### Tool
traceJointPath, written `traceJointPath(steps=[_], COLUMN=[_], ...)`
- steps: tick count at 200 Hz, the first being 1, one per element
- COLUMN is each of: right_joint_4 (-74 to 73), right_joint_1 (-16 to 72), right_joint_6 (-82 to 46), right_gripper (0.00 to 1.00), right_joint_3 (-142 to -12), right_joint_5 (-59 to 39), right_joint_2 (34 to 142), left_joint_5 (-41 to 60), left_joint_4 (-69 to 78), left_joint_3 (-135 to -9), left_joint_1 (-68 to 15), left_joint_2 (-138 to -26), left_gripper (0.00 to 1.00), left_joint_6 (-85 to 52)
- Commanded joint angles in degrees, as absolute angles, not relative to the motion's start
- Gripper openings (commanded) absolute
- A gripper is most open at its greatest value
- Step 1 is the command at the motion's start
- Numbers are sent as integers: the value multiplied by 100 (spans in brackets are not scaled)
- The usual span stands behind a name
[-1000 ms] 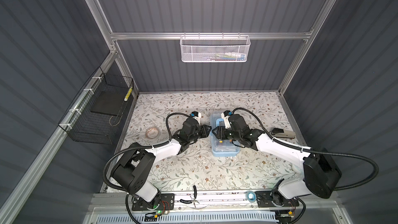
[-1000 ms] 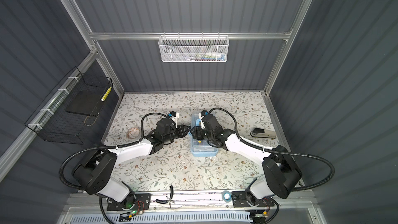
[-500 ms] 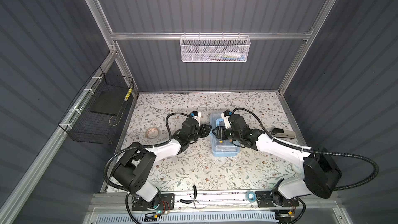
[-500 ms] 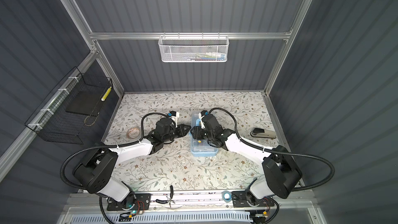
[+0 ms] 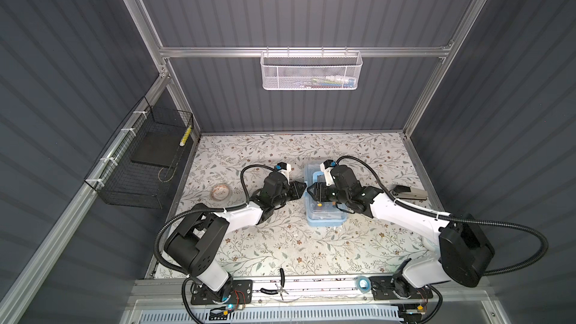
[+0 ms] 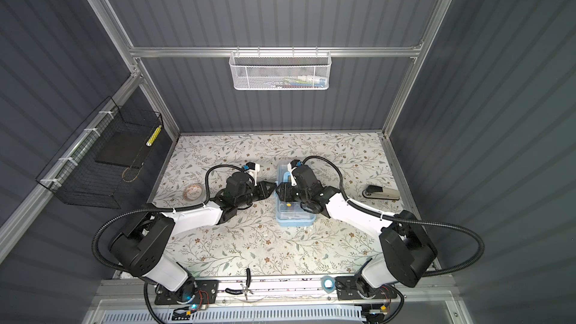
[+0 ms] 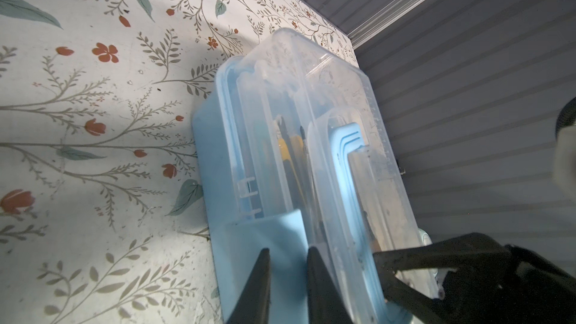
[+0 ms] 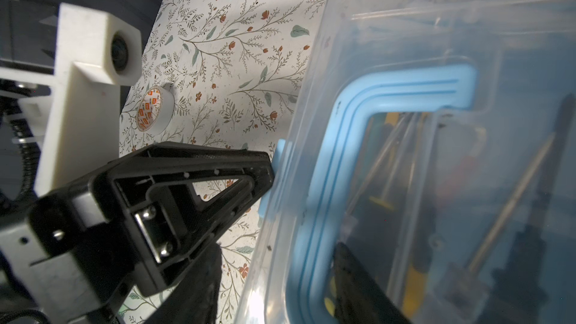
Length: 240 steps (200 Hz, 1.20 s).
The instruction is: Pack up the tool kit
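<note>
Tape roll (image 5: 220, 192) near the left edge of the counter (image 5: 280, 244); stapler (image 5: 409, 192) near its right edge. White mesh basket (image 5: 310, 71) hangs above the far edge; black wire basket (image 5: 140, 163) beyond the left edge.

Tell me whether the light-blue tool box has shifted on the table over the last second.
No. The light-blue tool box keeps the same gap to the stapler in a top view.

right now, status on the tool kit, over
Left gripper narrowly open, tips at side latch of box. Right gripper open, one finger on clear lid. Tools inside, lid on. Tape roll and stapler lie apart from box.
</note>
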State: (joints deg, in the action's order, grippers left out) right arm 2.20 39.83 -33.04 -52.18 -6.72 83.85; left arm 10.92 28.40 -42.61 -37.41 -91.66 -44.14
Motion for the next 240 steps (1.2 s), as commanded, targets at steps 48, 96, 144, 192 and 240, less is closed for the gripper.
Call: traceJointPath(steps=[48, 96, 144, 192, 240], right_joint_4=[686, 674, 686, 667, 729], right_joint_1=[3929, 3930, 3929, 3929, 3929], right_joint_6=[-3329, -3351, -3356, -3362, -3360], right_gripper=[58, 58, 58, 58, 58], right_joint_3=[-4985, -4980, -4975, -4948, -4966], right_joint_5=[-694, -712, -695, -733, -695], right_joint_2=[8616, 8650, 8631, 8671, 8649], left_joint_5=[870, 1071, 1198, 1318, 638], left_joint_4=[2745, 3186, 3587, 3651, 1963], left_joint_3=[-4089, -4010, -3998, -4080, -4676], left_joint_1=[-3770, -3768, -3786, -3823, -4047], left_joint_2=[-9291, -9495, -9667, -9797, -9627], left_gripper=[22, 22, 19, 19, 35], left_joint_6=[-4192, -4367, -4530, -4577, -3899])
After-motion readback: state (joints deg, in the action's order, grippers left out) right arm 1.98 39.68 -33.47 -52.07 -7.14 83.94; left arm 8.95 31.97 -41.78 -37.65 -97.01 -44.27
